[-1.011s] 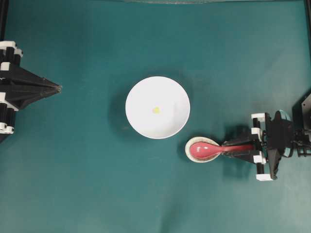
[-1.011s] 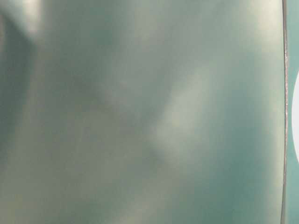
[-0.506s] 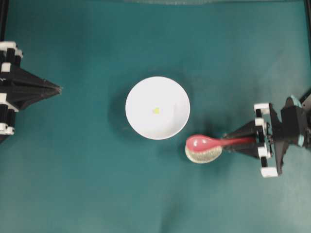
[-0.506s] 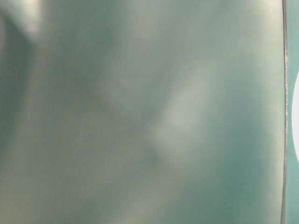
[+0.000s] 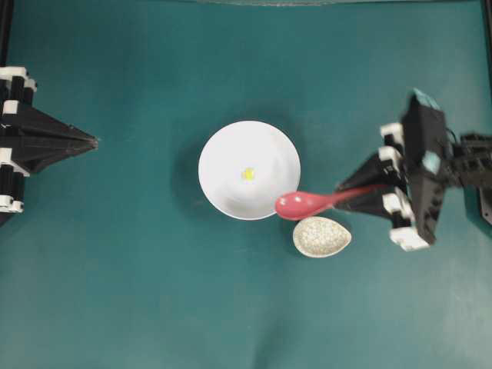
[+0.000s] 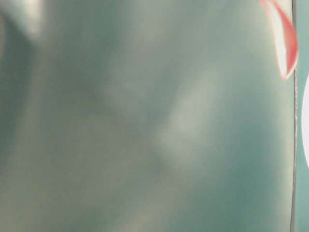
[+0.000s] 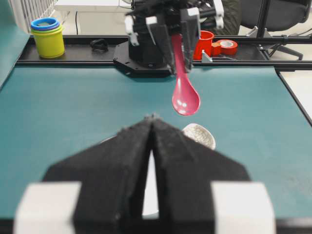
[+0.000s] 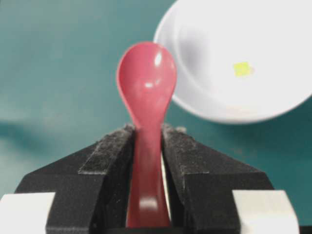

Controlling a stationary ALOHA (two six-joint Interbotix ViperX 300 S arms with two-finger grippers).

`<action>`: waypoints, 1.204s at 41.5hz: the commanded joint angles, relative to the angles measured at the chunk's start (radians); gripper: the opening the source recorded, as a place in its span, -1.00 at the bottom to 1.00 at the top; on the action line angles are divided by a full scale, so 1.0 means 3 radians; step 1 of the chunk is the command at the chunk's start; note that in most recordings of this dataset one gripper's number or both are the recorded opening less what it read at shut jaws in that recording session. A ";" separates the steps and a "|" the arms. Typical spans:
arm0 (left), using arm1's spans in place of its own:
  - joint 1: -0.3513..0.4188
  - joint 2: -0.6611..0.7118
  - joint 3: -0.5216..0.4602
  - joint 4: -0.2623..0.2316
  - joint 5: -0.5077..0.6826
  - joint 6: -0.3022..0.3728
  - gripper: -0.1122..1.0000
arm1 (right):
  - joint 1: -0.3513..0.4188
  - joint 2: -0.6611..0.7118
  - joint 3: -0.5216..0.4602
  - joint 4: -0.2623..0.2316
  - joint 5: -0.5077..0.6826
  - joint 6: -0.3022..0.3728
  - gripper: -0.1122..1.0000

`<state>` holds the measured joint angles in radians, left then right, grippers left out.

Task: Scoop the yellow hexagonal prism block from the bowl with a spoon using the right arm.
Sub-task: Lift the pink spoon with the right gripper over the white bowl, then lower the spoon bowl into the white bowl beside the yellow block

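Teal surface (image 5: 138,292); left wrist view alone shows room (stacked cups (image 7: 47,36) upper left). Right gripper (image 8: 147,141) fingers clamped on spoon (image 8: 146,97); left gripper (image 7: 152,122) fingers together.

The right gripper (image 5: 355,195) is clamped on the spoon (image 5: 307,204) handle; the left gripper (image 5: 94,141) sits pinched together.

The table-level view is blurred, showing the spoon (image 6: 285,43) cut off.

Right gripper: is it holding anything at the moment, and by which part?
Yes. The right gripper is shut on the pink-red soup spoon, clamping its straight handle between the black pads; the oval scoop sticks out free in front, off the speckled rest.
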<state>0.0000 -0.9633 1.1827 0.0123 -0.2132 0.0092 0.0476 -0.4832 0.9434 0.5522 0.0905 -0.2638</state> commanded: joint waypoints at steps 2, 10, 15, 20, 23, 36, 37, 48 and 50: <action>0.0000 0.0005 -0.0051 0.0026 -0.0015 0.0020 -0.80 | -0.0261 0.0056 -0.0337 -0.0077 0.0501 -0.0005 -0.37; 0.0000 -0.0020 -0.0056 0.0026 -0.0015 0.0026 -0.80 | -0.0527 0.0312 -0.0660 -0.0235 0.0931 0.0015 -0.37; 0.0000 -0.0020 -0.0056 0.0026 -0.0010 0.0026 -0.80 | -0.0639 0.0516 -0.0828 -0.0312 0.1125 0.0020 -0.37; 0.0000 -0.0020 -0.0056 0.0026 -0.0015 0.0026 -0.80 | -0.0695 0.0726 -0.1018 -0.0399 0.1386 0.0026 -0.37; 0.0000 -0.0020 -0.0056 0.0026 -0.0015 0.0026 -0.80 | -0.0701 0.0828 -0.1115 -0.0450 0.1483 0.0026 -0.37; 0.0005 -0.0020 -0.0056 0.0026 -0.0015 0.0026 -0.80 | -0.0711 0.1084 -0.1386 -0.0762 0.1728 0.0235 -0.37; 0.0000 -0.0020 -0.0056 0.0026 -0.0015 0.0026 -0.80 | -0.0711 0.1094 -0.1386 -0.0787 0.1739 0.0261 -0.37; 0.0000 -0.0026 -0.0056 0.0026 -0.0020 0.0026 -0.80 | -0.0711 0.1197 -0.1386 -0.0977 0.1769 0.0516 -0.37; 0.0005 -0.0020 -0.0056 0.0031 -0.0020 0.0026 -0.80 | -0.0711 0.1222 -0.1386 -0.0977 0.1764 0.0522 -0.37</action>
<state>0.0000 -0.9756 1.1827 0.0169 -0.2132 0.0153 -0.1626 -0.1104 0.5522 0.2608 0.6259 -0.1104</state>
